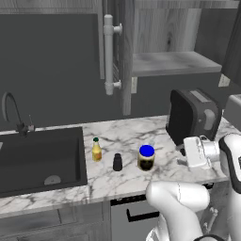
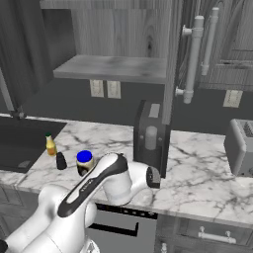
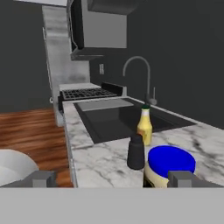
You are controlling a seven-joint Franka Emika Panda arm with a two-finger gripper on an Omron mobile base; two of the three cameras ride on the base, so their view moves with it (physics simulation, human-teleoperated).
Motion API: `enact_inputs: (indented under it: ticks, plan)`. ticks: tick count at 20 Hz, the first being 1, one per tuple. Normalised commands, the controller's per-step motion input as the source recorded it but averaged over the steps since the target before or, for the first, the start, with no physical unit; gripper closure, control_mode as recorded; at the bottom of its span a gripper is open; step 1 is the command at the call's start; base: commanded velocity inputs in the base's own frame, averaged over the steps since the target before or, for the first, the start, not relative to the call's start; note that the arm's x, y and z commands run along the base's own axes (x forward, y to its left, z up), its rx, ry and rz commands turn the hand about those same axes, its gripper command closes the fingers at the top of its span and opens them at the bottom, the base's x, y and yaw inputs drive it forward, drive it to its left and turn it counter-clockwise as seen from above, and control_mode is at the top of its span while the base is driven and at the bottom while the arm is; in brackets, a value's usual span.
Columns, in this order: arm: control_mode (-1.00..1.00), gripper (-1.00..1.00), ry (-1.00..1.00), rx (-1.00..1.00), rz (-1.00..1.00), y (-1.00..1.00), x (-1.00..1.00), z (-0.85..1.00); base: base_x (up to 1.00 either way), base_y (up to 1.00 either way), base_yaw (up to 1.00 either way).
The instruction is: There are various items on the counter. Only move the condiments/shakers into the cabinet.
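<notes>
Jar [image 1: 146, 158] nr counter [image 1: 127, 181] front edge

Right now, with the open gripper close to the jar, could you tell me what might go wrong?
The black shaker stands close beside the blue-lidded jar, so the gripper's fingers could topple it. The yellow bottle stands near the sink edge and could fall in.

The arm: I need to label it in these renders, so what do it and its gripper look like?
The arm is glossy white with rounded, bulbous links and dark bands at the joints; one link carries a long dark stripe. The hand is a white boxy block with ribbed edges in the left base view. The gripper has two small dark grey, square fingertips. No cables show.
</notes>
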Motion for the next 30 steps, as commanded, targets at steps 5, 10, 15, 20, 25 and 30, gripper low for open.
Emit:
enact_inputs:
  ticks: [5,10,15,20,25,30]
  plan:
    - [-1.0,-1.0,0.0,0.0,0.01,0.08,0.34,0.0,0.0,0.0,0.0]
    - [-1.0,-1.0,0.0,0.0,0.01,0.09,0.34,-0.02,0.0,0.0,0.0]
    - [-1.0,-1.0,0.01,0.0,0.02,0.1,0.21,-0.1,0.0,0.0,0.0]
    - [-1.0,-1.0,0.03,0.0,0.05,0.05,0.03,-0.16,0.0,0.0,0.0]
    - [-1.0,-1.0,0.01,0.0,0.08,0.11,0.02,-0.14,0.0,0.0,0.0]
    - [-1.0,-1.0,0.0,0.0,0.05,0.17,0.08,0.0,0.0,0.0,0.0]
